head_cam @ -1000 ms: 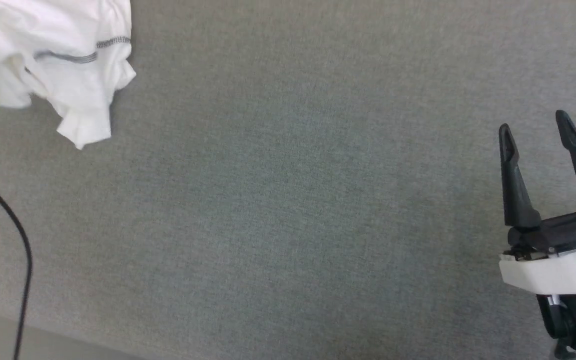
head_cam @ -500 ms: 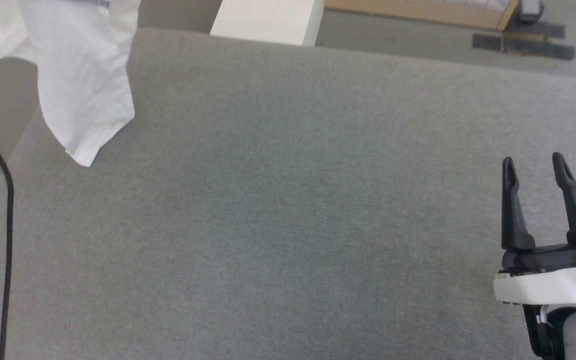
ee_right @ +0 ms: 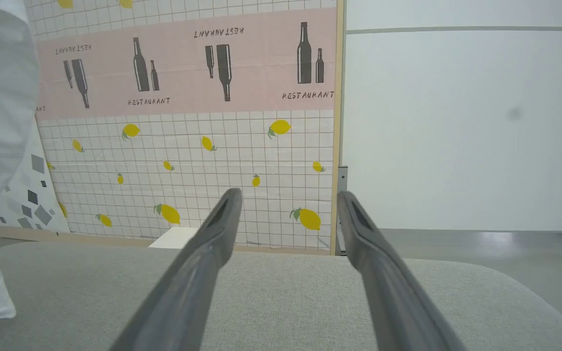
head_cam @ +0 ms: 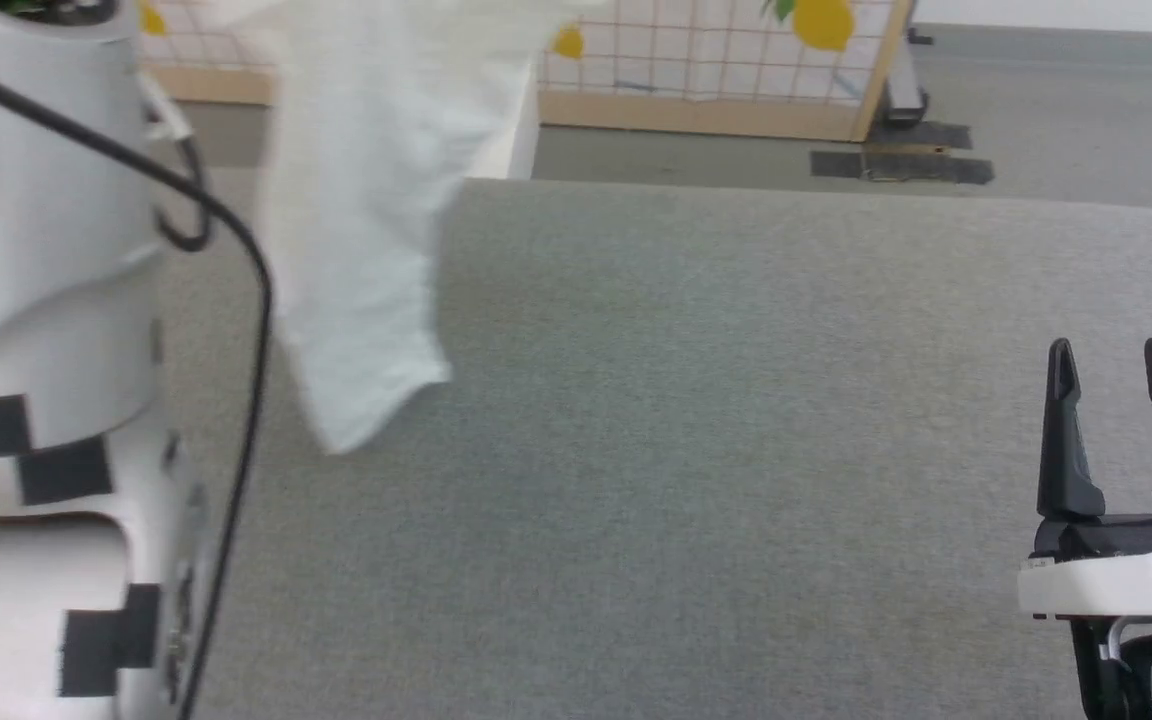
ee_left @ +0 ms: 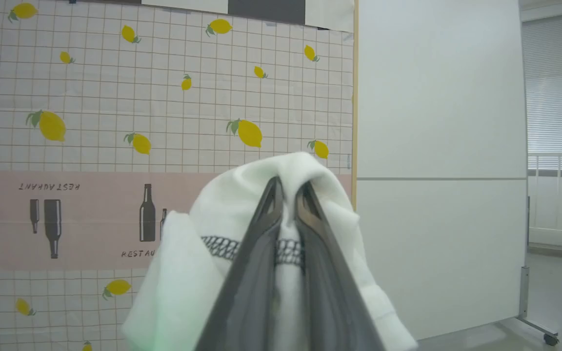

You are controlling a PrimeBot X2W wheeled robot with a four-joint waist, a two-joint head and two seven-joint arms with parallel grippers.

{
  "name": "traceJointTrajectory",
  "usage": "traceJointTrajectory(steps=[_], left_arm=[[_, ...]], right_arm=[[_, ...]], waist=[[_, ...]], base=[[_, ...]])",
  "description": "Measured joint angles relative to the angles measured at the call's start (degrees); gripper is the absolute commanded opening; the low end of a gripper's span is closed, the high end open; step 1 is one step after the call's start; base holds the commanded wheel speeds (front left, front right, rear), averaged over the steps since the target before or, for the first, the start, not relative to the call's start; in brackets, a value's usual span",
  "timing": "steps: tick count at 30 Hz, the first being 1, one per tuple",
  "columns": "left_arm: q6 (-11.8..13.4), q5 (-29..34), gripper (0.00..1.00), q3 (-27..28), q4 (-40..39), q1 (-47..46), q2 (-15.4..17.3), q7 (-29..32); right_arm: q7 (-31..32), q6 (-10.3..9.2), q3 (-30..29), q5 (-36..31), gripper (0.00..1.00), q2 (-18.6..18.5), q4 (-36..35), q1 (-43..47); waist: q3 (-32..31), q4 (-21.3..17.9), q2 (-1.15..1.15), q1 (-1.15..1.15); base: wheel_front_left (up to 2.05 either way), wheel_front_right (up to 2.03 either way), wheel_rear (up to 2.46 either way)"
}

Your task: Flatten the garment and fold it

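Your left gripper (ee_left: 288, 187) is clamped on the garment (ee_left: 330, 204). Its two fingers are pressed nearly together, with a fold of white cloth and a band of grey zigzag stitching pinched between them, and the rest is draped over the tips. From that hold the cloth hangs in the air as one long bunch with its long axis running top to bottom. In the head view its loose lower end dangles over the left part of the grey padded surface (head_cam: 716, 420); whether it touches the surface you cannot tell. Your right gripper (head_cam: 1111, 365) is spread wide and carries nothing. It is held well above the right side of the same surface, fingers pointing away from you. What matters for the next move is that the hanging cloth lies well apart from that free gripper, off to its left, so the right arm would probably have to reach across to catch a lower edge. The fabric looks thin, limp and creased, and it is blurred in the head view. It has not been spread out yet, and no fold has been started.
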Motion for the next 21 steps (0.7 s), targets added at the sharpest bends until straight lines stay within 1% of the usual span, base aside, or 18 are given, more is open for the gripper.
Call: traceJointTrajectory(steps=[4, 8, 12, 15, 18, 20, 21], left_arm=[[1.5, -2.5, 0.00, -1.2, -0.2, -1.1, -4.5, 0.4], [2.7, -5.3, 0.00, -3.3, -0.1, -1.3, -6.1, 0.4], [3.4, -8.0, 0.00, -8.2, -0.4, 0.3, -6.7, 0.3], [4.1, -10.0, 0.00, -12.7, -1.1, 5.9, -6.9, -0.4], [6.1, -12.1, 0.00, -17.7, -1.4, 13.3, -6.9, -1.9], [7.8, -12.2, 0.00, -20.5, -0.6, 18.1, -7.1, -3.5], [8.2, -12.0, 0.00, -21.8, 0.5, 20.5, -7.1, -4.3]], right_arm=[[-0.4, 0.00, -0.2, 0.3, 1.00, 0.0, 0.3, 0.5], [-0.4, 0.00, -0.9, 0.5, 1.00, 0.0, 0.6, 1.1], [-0.4, 0.00, -2.9, 0.9, 1.00, 0.0, 0.5, 1.2], [-0.4, 0.00, -4.0, 0.9, 1.00, 0.0, 0.4, 1.2], [-0.4, 0.00, -4.5, 0.9, 1.00, 0.0, 0.1, 1.2], [-0.4, 0.00, -4.4, 0.9, 1.00, 0.0, 0.0, 1.2], [-0.4, -0.01, -4.1, 1.0, 1.00, 0.0, 0.0, 1.2]], waist=[[-1.2, -2.3, 0.00, 0.00], [-2.0, -4.5, 0.00, 0.00], [-2.5, -6.7, 0.00, 0.00], [-2.6, -8.0, 0.00, 0.00], [-2.3, -8.9, 0.00, 0.00], [-1.8, -9.3, 0.00, 0.00], [-1.4, -9.5, 0.00, 0.00]], base=[[0.00, 0.00, 0.00], [0.00, 0.00, 0.00], [0.00, 0.00, 0.00], [0.00, 0.00, 0.00], [0.00, 0.00, 0.00], [0.00, 0.00, 0.00], [0.00, 0.00, 0.00]])
